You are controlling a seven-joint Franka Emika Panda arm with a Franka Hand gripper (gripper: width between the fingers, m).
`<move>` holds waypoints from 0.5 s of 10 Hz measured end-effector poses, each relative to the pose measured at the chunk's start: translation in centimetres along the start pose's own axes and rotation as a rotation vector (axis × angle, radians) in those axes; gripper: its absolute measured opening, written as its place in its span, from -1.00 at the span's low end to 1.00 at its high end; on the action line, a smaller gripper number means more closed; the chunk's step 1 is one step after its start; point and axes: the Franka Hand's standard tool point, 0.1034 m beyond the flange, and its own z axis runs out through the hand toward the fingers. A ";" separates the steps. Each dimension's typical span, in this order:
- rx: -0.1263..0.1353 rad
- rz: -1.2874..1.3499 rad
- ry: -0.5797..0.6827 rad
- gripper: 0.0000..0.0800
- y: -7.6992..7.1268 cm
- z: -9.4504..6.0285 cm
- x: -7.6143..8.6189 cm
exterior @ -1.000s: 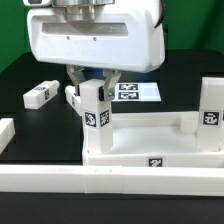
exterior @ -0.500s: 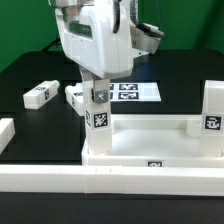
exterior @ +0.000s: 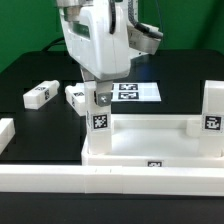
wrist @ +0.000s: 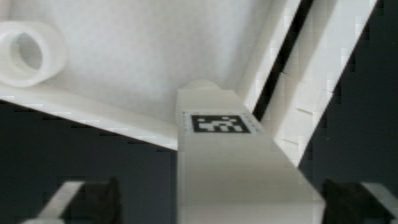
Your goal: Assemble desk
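Fingers: fingers (wrist: 80,203) spread, with a gap on either side of the leg (exterior: 101,122); they pinch nothing.
Gripper: gripper (exterior: 98,98) over the desk top (exterior: 130,150), at its corner on the exterior view's left.
Done: that leg and a second leg (exterior: 211,112) stand upright on the desk top.
Left: first loose leg (exterior: 40,95) and other loose leg (exterior: 76,97) lie just beyond the desk top.

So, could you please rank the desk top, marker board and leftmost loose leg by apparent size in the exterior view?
Desk top, clearly largest.
Marker board, partly hidden and farther back.
Loose leg, smallest, though not by much.

The arm (exterior: 95,40) hides part of the marker board (exterior: 140,92) behind the upright leg (exterior: 100,120). In the wrist view, the end effector (wrist: 217,205) beside that leg is blurry and cut off at the edge.
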 end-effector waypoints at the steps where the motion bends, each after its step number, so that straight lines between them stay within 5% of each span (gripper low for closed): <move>1: -0.003 -0.125 0.001 0.58 0.0 0.0 -0.1; 5: -0.009 -0.577 0.004 0.62 0.0 0.0 0.0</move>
